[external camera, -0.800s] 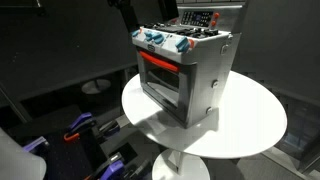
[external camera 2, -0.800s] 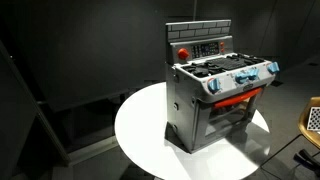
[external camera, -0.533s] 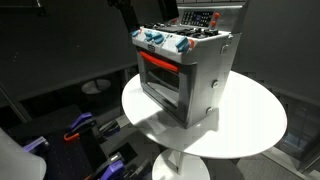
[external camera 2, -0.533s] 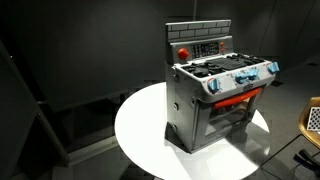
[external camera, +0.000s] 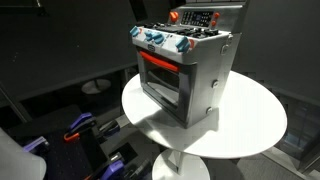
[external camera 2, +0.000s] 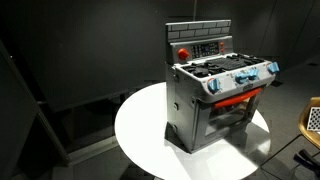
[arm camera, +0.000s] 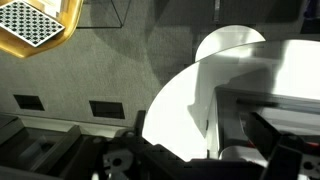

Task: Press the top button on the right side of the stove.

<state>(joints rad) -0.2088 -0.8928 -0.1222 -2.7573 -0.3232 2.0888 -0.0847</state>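
No readable text or numbers.
The stove (external camera 2: 190,115) has small markings on its dark back panel (external camera 2: 200,46) (external camera: 205,17) in both exterior views, too small and blurred to read.

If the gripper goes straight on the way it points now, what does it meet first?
Probably the white round table: in the wrist view the gripper faces its top, beside the stove. Depth is unclear, so I cannot be sure.
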